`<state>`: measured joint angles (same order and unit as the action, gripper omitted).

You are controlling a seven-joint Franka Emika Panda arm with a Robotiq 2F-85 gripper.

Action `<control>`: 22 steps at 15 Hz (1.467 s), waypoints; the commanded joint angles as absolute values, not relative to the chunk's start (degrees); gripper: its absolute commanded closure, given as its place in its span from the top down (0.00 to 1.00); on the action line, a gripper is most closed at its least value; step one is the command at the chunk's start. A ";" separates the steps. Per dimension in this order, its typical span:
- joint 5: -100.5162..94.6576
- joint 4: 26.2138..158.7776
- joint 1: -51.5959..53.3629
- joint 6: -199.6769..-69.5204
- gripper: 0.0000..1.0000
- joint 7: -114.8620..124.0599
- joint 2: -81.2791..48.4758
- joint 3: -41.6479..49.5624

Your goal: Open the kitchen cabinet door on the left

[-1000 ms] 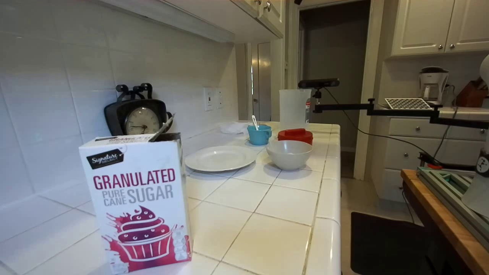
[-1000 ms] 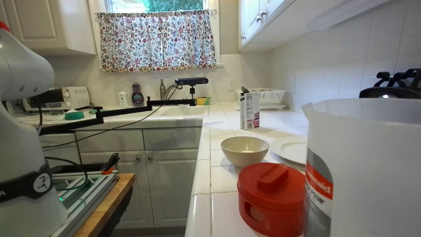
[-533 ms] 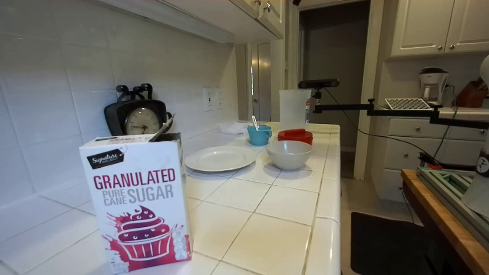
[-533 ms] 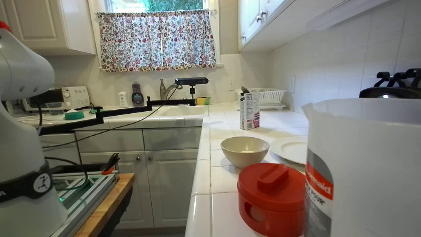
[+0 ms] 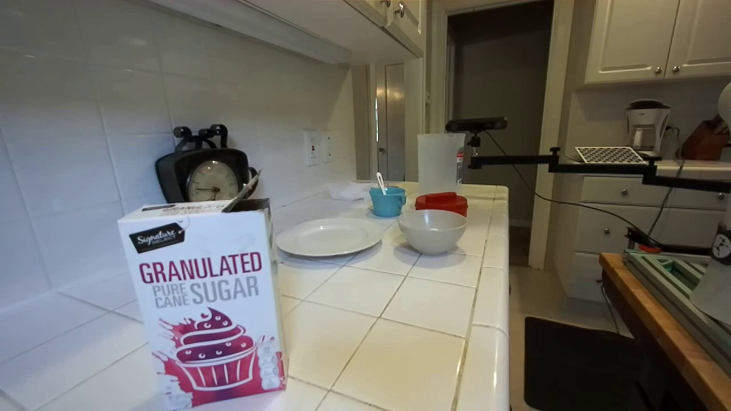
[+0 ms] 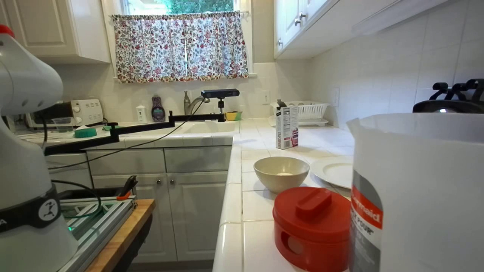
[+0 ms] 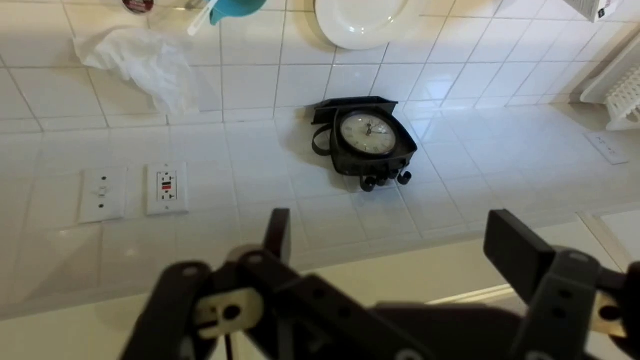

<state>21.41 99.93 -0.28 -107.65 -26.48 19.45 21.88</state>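
White overhead cabinets hang above the counter in both exterior views. A cabinet door [image 5: 410, 25] with a round metal knob [image 5: 401, 9] shows at the top edge. More cabinet doors [image 6: 290, 19] with knobs [image 6: 297, 22] show at the top right, and those in view look shut. I cannot tell which one is the left door. The wrist view looks upside down, with the cream cabinet underside [image 7: 400, 275] behind the jaws. My gripper [image 7: 390, 227] is open with nothing between its fingers. It is out of frame in both exterior views.
On the counter stand a sugar box [image 5: 205, 308], plate [image 5: 330, 237], bowl [image 5: 432, 231], red lidded container [image 6: 312, 226], blue cup [image 5: 387, 201], tall pitcher [image 6: 419, 196] and black clock [image 7: 370, 135]. A camera on a black arm [image 6: 220, 93] extends near the counter edge.
The red-tipped upper part of the robot arm has shifted very slightly to the right in an exterior view. The counter objects and the cabinet doors in view have not moved.
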 commanded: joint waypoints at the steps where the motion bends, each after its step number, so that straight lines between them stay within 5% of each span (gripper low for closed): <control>1: 25.68 93.91 -0.73 -102.57 1.00 -32.18 15.16 23.96; 22: 34.54 87.17 -8.29 -105.52 1.00 -48.67 4.36 20.10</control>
<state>32.86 87.75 -6.26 -105.93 -45.59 5.11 21.52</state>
